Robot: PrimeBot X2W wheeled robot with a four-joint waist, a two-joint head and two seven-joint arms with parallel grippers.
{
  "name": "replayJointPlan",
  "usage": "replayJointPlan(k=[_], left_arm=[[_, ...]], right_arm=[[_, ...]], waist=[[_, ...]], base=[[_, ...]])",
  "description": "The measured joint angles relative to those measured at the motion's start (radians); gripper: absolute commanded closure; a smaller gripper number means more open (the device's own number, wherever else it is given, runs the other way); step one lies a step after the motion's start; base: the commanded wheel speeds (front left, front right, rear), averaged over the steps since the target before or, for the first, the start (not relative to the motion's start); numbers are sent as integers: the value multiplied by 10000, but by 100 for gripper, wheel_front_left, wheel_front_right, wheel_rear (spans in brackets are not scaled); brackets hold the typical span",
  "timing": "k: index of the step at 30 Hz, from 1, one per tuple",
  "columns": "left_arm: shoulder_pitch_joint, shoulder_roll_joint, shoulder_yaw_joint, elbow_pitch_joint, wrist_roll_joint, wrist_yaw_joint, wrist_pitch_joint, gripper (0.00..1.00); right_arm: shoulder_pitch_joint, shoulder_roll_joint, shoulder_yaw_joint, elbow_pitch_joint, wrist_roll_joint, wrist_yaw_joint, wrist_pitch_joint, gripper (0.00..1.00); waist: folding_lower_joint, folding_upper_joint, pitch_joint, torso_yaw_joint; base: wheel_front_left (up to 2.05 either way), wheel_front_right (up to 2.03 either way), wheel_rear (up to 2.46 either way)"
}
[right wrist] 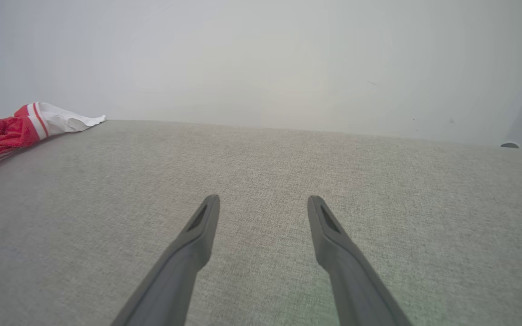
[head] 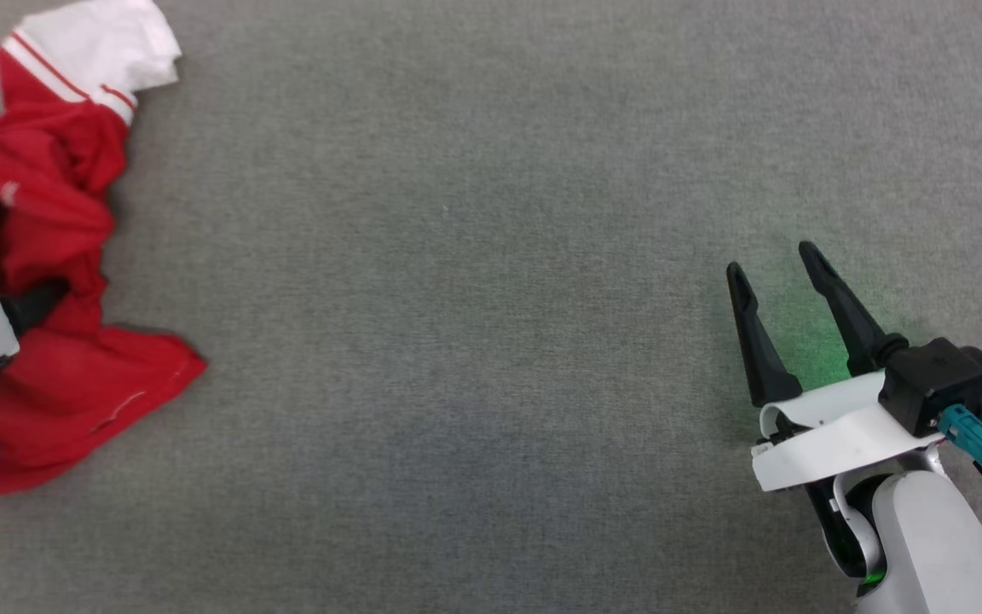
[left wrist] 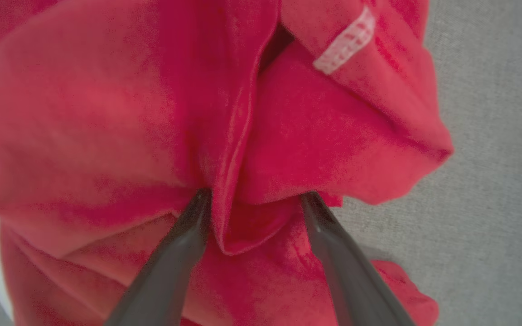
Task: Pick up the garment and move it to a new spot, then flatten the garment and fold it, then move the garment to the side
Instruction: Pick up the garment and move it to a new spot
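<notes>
The garment [head: 56, 213] lies crumpled in a heap at the left edge of the grey surface [head: 474, 298], white sleeve end farthest from me. My left claw [left wrist: 255, 199] is pushed into the red cloth with its jaws spread wide. A raised fold [left wrist: 234, 149] stands between the two fingers, but nothing is pinched. My right claw [head: 771, 258] is also wide open and empty, over bare surface well apart from the garment.

I judge this to be the first step, the pick-up, with the grasp not yet made. Next I would close the left jaws on that fold and check that the cloth is caught. Then I would lift and carry it toward the open middle, where there is room to flatten it.
</notes>
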Motion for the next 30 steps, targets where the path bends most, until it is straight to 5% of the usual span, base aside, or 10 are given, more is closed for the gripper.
replayJointPlan(k=[12,13,15,30], left_arm=[[-421,128,-238,1335,268,119,-380,0],[-479,90,-282,1446,268,115,-418,6],[-526,54,-336,1626,307,86,-562,100],[-963,433,-882,1116,849,-169,-1827,100]], right_arm=[[-242,31,84,-161,2,0,50,0],[-242,40,86,-163,2,0,81,0],[-240,50,88,-159,0,0,119,0],[646,56,-115,150,94,0,178,0]], waist=[[0,0,528,-343],[0,0,501,-333],[0,0,416,-306],[0,0,-1173,87]], base=[[0,0,0],[0,0,0],[0,0,0],[0,0,0]])
